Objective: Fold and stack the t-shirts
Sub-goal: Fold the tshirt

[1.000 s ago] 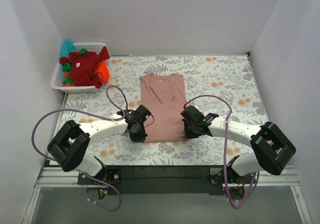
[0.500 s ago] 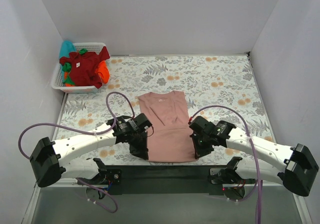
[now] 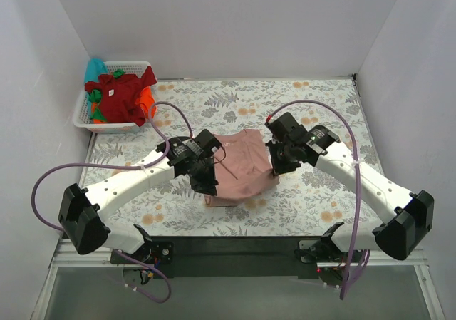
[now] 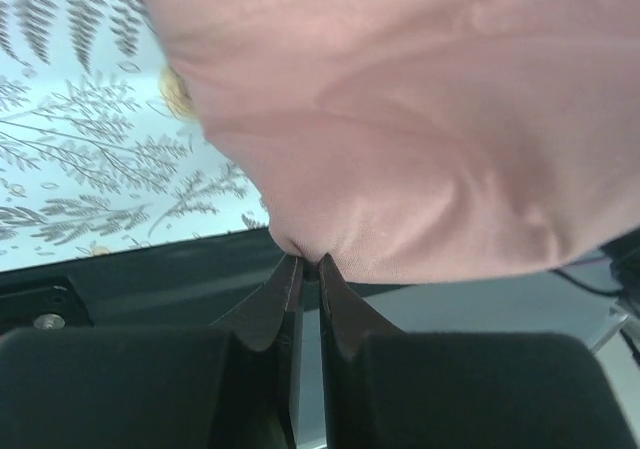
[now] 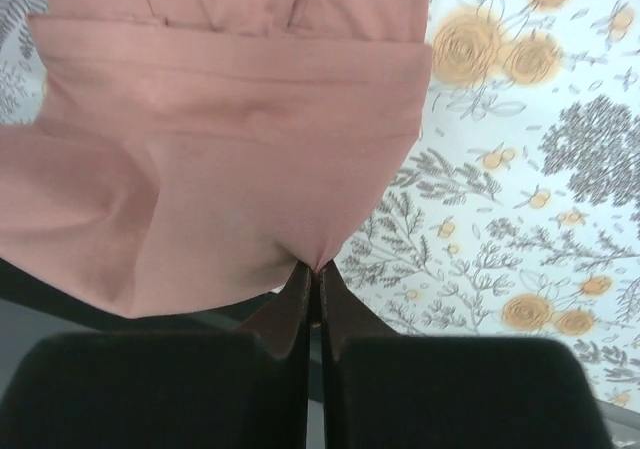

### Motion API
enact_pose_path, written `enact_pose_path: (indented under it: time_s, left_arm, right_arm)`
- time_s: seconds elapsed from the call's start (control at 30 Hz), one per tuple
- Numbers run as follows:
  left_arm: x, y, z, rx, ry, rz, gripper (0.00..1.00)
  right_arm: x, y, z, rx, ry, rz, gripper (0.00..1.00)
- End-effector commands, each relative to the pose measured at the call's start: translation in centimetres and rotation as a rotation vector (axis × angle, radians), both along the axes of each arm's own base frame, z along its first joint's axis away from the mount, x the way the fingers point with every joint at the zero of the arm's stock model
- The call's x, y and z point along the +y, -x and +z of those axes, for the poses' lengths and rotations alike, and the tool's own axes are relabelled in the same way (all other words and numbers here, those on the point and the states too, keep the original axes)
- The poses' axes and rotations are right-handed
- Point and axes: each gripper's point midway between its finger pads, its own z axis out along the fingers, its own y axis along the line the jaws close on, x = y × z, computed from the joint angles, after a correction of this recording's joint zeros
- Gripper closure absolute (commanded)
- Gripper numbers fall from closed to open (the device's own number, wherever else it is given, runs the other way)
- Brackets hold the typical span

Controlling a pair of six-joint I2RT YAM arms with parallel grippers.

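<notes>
The left pincer [image 4: 305, 261] is squeezed shut on one edge of the pink t-shirt [image 4: 400, 119]. The right pincer [image 5: 315, 269] is squeezed shut on another edge of the same shirt. The lifted part of the shirt sags between the two, over the middle of the flowery table [image 3: 320, 113], and far off at the back left a white basket [image 3: 107, 126] holds a dark red t-shirt [image 3: 117, 95], an orange one [image 3: 147, 102] and a teal one [image 3: 95, 69].
</notes>
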Motion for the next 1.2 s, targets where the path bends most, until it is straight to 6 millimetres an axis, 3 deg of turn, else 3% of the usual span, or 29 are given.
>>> enact_pose_path:
  time_s: [0.0,0.17,0.37,0.67,0.8,1.17]
  left_arm:
    - [1.2,-2.9,1.5,-0.085,0.019,0.072,1.00]
    - [2.4,-5.2,1.9,-0.138,0.052,0.138,1.00]
    - [2.1,-6.9,1.3,-0.144,0.064,0.134,1.00]
    - [2.1,-10.6,1.9,-0.184,0.084,0.173,1.00]
    - [2.7,-12.2,1.6,-0.184,0.085,0.196,1.00]
    - [4.7,-15.6,-1.0,-0.167,0.084,0.262,1.00]
  right_arm:
    - [-0.2,-2.4,2.3,-0.075,0.023,0.029,0.99]
    - [-0.2,-5.2,3.1,-0.104,0.034,0.026,0.99]
    - [0.4,-8.7,4.8,-0.161,0.021,0.030,0.99]
    - [1.9,-13.3,6.7,-0.219,-0.004,0.054,0.99]
    - [2.8,-15.0,6.9,-0.231,-0.013,0.070,0.99]
    - [5.0,-20.0,4.5,-0.231,-0.013,0.098,0.99]
